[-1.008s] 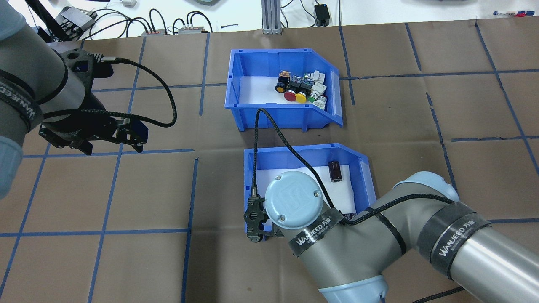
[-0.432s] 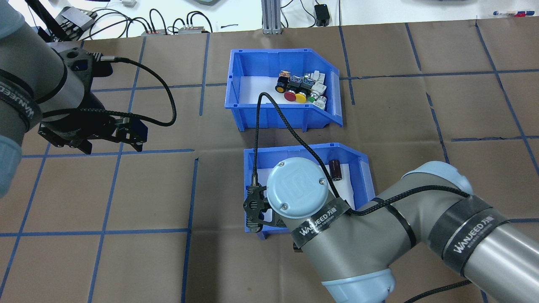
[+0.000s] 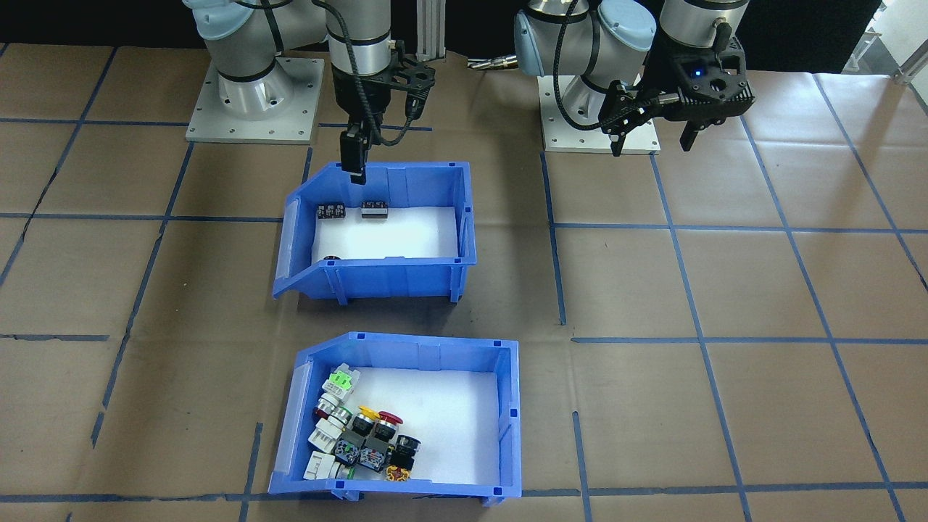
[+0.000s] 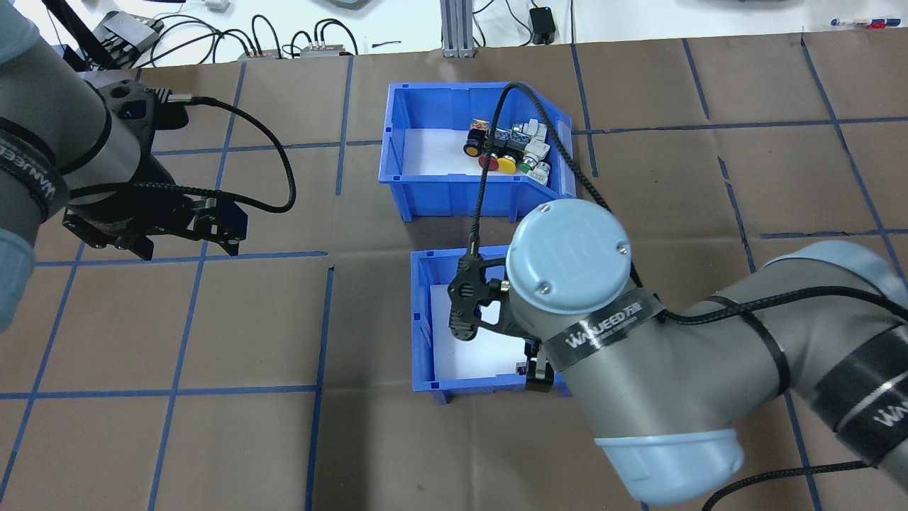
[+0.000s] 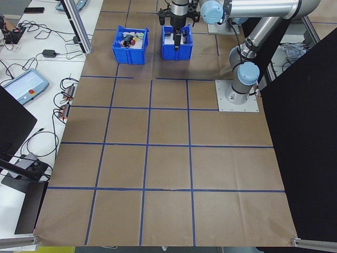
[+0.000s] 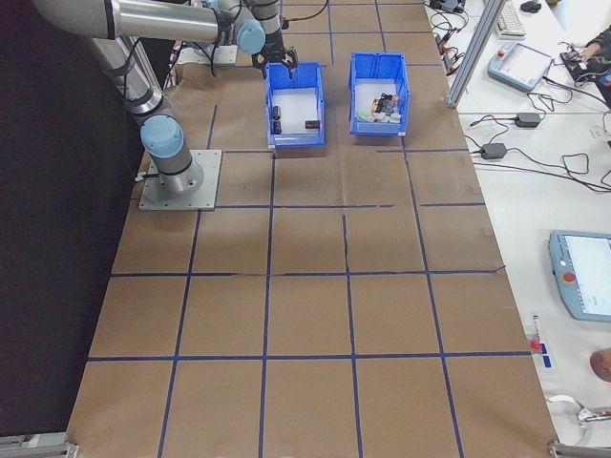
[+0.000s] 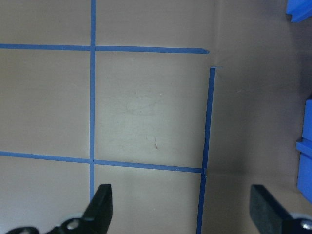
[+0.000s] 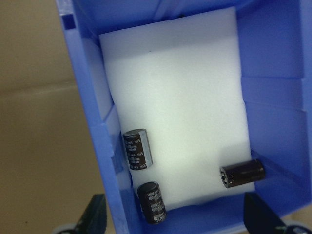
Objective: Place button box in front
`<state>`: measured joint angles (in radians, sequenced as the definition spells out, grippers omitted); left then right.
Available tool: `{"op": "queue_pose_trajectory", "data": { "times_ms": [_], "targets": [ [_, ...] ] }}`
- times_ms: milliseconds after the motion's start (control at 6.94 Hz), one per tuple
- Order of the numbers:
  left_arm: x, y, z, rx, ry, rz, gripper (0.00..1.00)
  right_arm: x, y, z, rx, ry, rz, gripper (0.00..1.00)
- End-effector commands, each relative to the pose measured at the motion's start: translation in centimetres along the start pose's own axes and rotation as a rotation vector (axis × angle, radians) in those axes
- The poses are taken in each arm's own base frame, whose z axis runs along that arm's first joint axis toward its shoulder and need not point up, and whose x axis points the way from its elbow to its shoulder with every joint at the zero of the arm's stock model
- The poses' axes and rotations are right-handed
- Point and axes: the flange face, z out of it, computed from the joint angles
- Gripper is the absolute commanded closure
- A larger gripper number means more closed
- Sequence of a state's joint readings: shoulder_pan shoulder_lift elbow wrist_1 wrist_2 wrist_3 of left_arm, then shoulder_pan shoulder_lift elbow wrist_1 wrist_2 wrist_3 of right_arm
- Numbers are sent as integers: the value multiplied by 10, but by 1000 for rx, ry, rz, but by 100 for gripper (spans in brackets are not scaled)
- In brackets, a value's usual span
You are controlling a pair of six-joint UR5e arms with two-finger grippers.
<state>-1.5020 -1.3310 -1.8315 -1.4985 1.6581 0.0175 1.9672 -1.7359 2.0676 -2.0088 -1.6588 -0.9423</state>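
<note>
Sitting toward the tabletop's far edge from the robot, the button box was a blue bin with a sloped cut-away side and white floor, its coloured push-buttons clustered at the sloped end. The right tool hung spread wide and empty over the robot-side wall of the second blue bin, which held 3 dark cylinders and lay between robot and button box. The left tool hovered released, empty, above bare tabletop.
</note>
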Motion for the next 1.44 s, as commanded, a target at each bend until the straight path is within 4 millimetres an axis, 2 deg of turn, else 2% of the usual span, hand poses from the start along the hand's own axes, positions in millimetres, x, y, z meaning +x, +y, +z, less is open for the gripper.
{"op": "queue_pose_trajectory", "data": {
  "times_ms": [0, 288, 432, 720, 864, 1008, 1297],
  "targets": [
    [0, 1, 1, -2, 0, 1, 0, 59, 45, -32, 19, 6, 262, 0],
    [0, 1, 1, -2, 0, 1, 0, 123, 90, -67, 79, 9, 666, 0],
    [0, 1, 1, -2, 0, -1, 0, 148, 113, -68, 79, 9, 916, 0],
    [0, 1, 1, -2, 1, -2, 0, 180, 108, -72, 104, -28, 1228, 0],
    [0, 1, 1, -2, 1, -2, 0, 192, 107, -73, 44, -71, 1320, 0],
    [0, 0, 2, -4, 1, -1, 0, 198, 106, -79, -14, -113, 1350, 0],
    [-2, 0, 1, -3, 0, 4, 0, 198, 106, -73, -50, -135, 1388, 0]
  ]
}}
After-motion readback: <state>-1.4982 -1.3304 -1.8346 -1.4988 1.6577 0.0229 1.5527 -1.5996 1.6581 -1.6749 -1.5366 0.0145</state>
